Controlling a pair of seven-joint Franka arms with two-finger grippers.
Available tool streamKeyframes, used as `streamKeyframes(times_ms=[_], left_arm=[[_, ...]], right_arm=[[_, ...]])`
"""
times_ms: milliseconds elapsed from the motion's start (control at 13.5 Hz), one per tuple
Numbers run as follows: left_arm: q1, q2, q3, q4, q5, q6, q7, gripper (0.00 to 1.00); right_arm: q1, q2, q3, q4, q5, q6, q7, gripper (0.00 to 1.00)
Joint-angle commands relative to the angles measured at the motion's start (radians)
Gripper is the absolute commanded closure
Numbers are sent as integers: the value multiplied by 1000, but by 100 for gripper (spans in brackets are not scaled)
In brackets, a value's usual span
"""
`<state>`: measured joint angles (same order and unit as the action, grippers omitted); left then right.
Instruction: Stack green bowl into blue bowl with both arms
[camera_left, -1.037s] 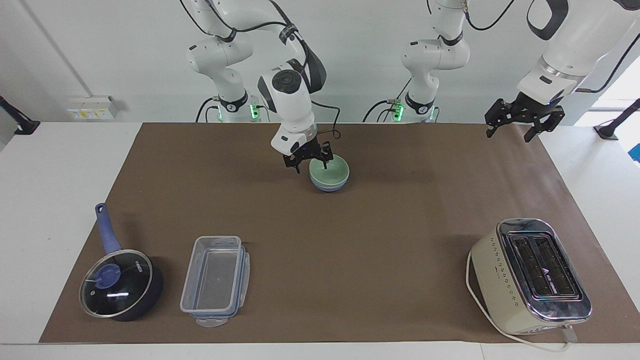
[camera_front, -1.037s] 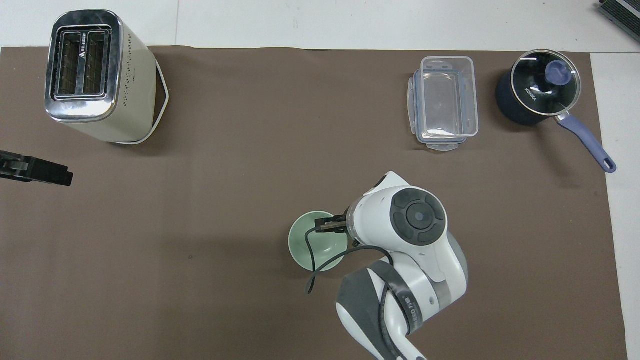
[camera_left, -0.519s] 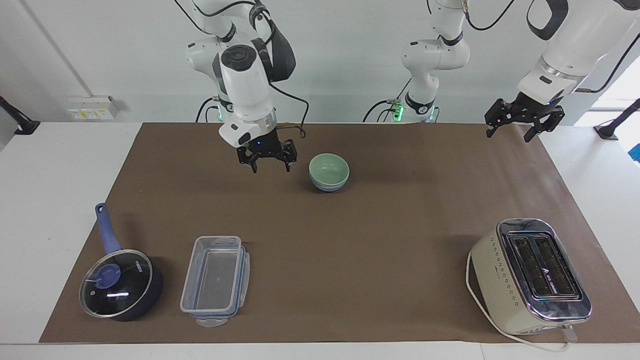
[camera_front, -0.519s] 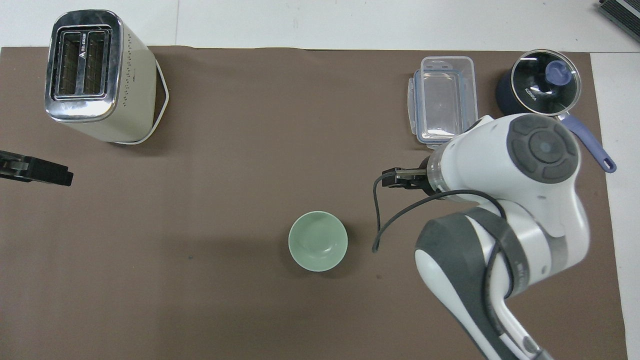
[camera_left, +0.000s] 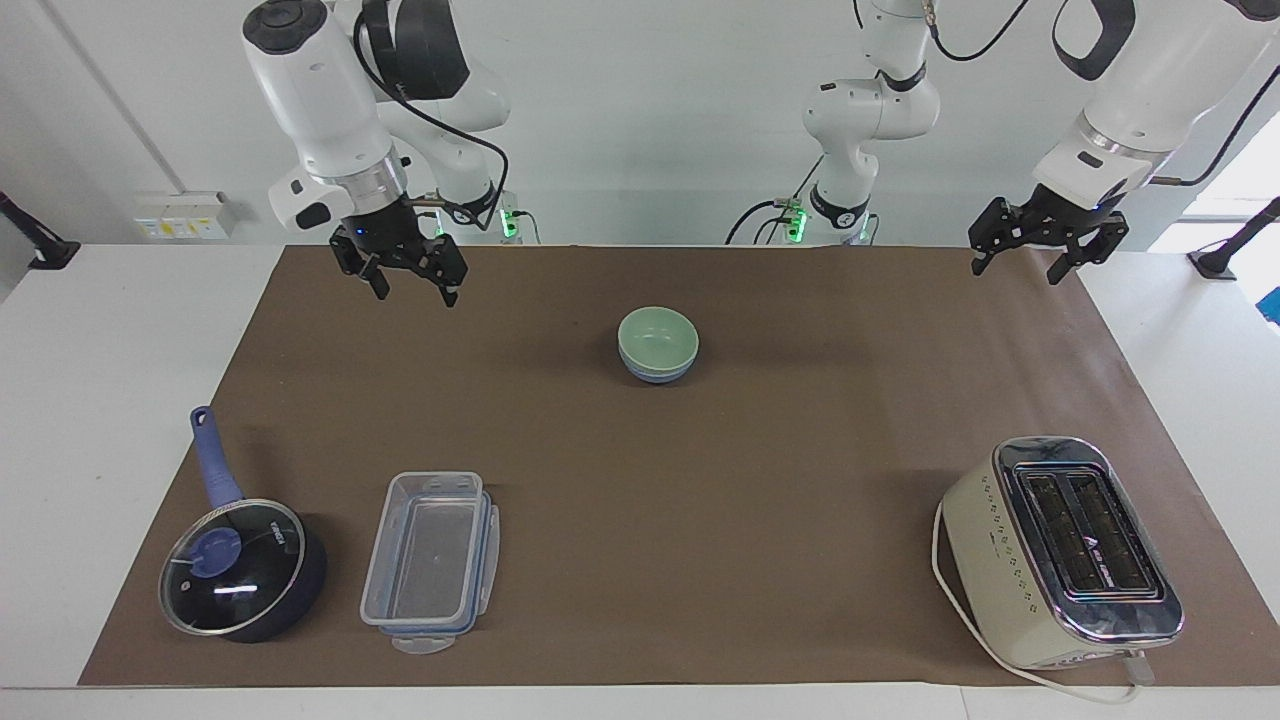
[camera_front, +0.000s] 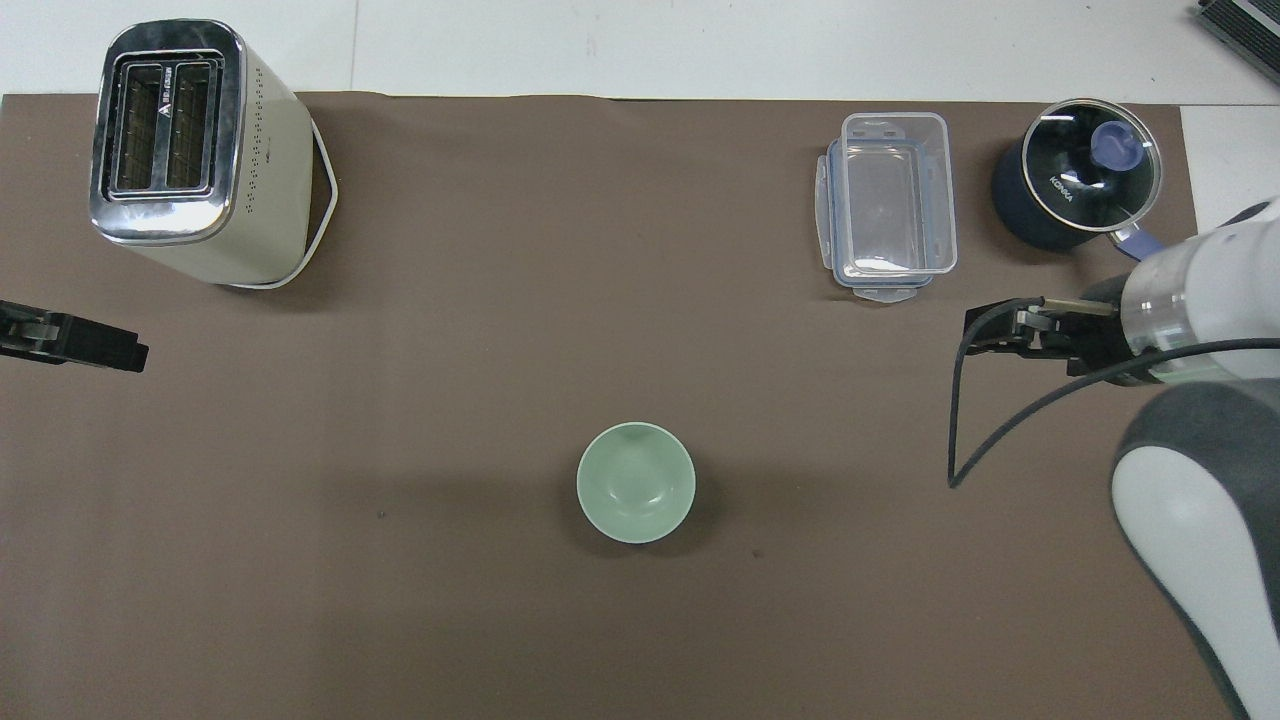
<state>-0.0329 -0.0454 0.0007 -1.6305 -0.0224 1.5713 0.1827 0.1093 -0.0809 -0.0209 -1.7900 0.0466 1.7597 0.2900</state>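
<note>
The green bowl (camera_left: 657, 336) sits nested inside the blue bowl (camera_left: 655, 376) on the brown mat, midway between the arms' ends. Only the blue bowl's lower part shows below the green rim. In the overhead view the green bowl (camera_front: 635, 483) hides the blue bowl. My right gripper (camera_left: 413, 289) is open and empty, raised over the mat's edge toward the right arm's end, well apart from the bowls; it also shows in the overhead view (camera_front: 1000, 330). My left gripper (camera_left: 1018, 267) is open and empty, and waits raised over the mat's corner at the left arm's end (camera_front: 100, 348).
A cream toaster (camera_left: 1065, 550) stands farther from the robots at the left arm's end. A clear plastic container (camera_left: 430, 560) and a dark blue lidded saucepan (camera_left: 240, 570) lie farther from the robots toward the right arm's end.
My right gripper has left the green bowl's rim, risen and swung away toward the right arm's end. The bowls stay nested. The left arm has not moved.
</note>
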Motion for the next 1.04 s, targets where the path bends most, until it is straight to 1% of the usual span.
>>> streamKeyframes(times_ms=[0,148,222,296,444,741,963], left_arm=[[-1,-7,-2,3,16,-8,0,0],[-1,-7,-2,1,15,-8,0,0],[-1,-7,-2,3,15,-8,0,0],[1,-7,-2,1,16,-8,0,0],[-1,-7,-2,1,15,-10,1,0],[-1,-7,-2,1,15,-8,0,0],[-1,-7,-2,0,15,-10,0,0]], right_arm=[[-66,-3,10,93,-13,-103,-99,0],[-98,-5,7,165,-14,-173,-133,0],[-112,-3,9,216,-33,-225,-158,0],[-114,-3,10,243,-59,-256,-181,0],[-112,-28,12,193,-51,-253,-181,0],[-103,-28,15,196,-65,-250,-193,0],[-103,-20,15,214,-105,-261,-226,0]])
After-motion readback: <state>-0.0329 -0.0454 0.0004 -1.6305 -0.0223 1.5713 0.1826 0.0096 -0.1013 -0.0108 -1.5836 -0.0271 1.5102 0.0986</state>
